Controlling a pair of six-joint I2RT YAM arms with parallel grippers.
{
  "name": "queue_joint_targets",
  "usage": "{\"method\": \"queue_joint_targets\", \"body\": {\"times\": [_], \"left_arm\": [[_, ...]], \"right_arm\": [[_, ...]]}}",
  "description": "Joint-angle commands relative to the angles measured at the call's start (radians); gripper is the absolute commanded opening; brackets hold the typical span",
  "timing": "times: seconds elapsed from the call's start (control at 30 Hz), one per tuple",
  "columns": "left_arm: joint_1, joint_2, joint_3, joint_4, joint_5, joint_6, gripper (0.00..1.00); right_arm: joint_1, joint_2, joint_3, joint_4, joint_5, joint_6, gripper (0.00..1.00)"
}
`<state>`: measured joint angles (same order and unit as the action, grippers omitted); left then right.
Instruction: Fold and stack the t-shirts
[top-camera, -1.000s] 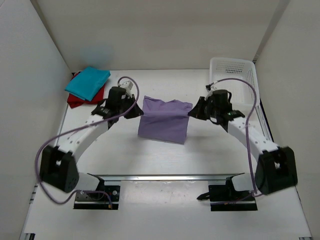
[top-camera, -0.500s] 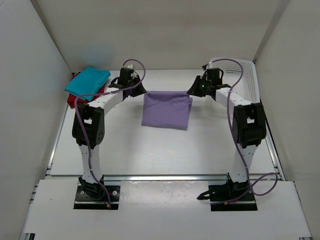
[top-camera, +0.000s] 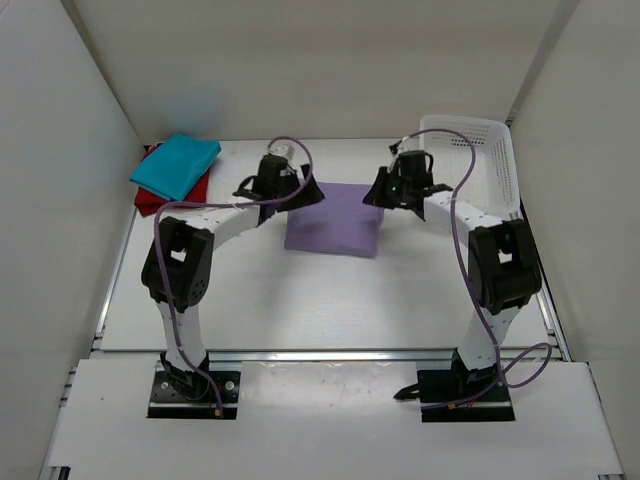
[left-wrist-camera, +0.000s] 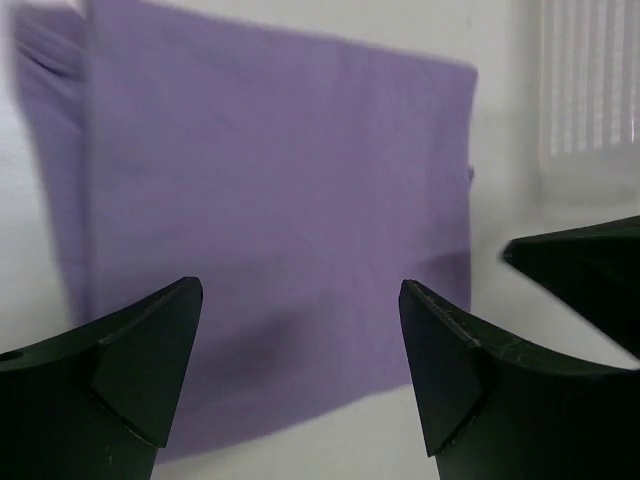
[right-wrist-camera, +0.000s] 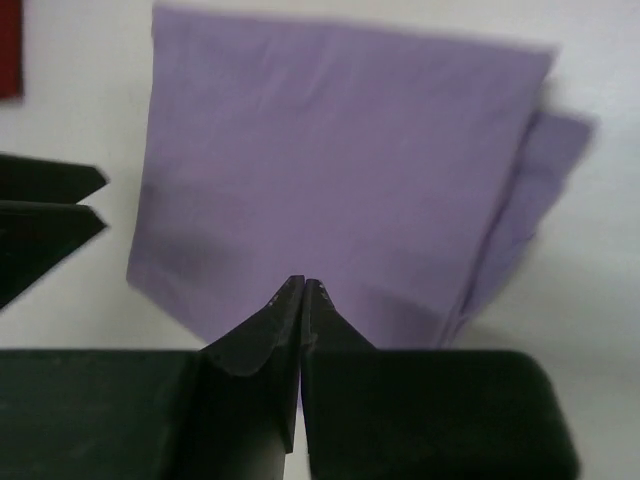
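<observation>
The right gripper (right-wrist-camera: 302, 290), tips closed together, overlaps the folded lavender t-shirt (right-wrist-camera: 340, 170).

Bright and even from overhead in the top view, crisp right out to the corners. Soft, short shadows on the table (top-camera: 250, 300); faint teal cast on the back wall (top-camera: 197, 105). Softer at the left wrist: blur across the lavender shirt (left-wrist-camera: 270, 200), basket (left-wrist-camera: 590, 90) bleached almost white. At the right wrist, smeared shirt edges, fingers (right-wrist-camera: 255, 345) near black, detail lost.
</observation>
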<state>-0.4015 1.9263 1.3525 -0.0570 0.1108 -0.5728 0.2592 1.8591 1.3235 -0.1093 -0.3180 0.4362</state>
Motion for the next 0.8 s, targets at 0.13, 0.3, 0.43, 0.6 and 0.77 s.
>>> {"method": "queue_joint_targets", "body": {"times": [0.13, 0.3, 0.43, 0.6, 0.77], "left_arm": [[-0.033, -0.046, -0.241, 0.141, 0.039, -0.044, 0.91], [-0.062, -0.134, -0.481, 0.282, 0.055, -0.094, 0.94], [-0.121, -0.252, -0.671, 0.342, 0.088, -0.136, 0.87], [-0.192, -0.444, -0.855, 0.362, 0.059, -0.190, 0.79], [-0.048, -0.636, -0.860, 0.215, 0.033, -0.133, 0.99]], "right_arm": [[0.061, -0.037, -0.230, 0.100, -0.022, 0.018, 0.00], [0.071, -0.058, -0.354, 0.154, -0.010, 0.027, 0.00], [0.089, -0.090, -0.398, 0.109, 0.000, -0.008, 0.00], [0.091, -0.185, -0.469, 0.112, -0.006, -0.025, 0.00], [0.123, -0.281, -0.454, 0.060, -0.007, -0.045, 0.08]]}}
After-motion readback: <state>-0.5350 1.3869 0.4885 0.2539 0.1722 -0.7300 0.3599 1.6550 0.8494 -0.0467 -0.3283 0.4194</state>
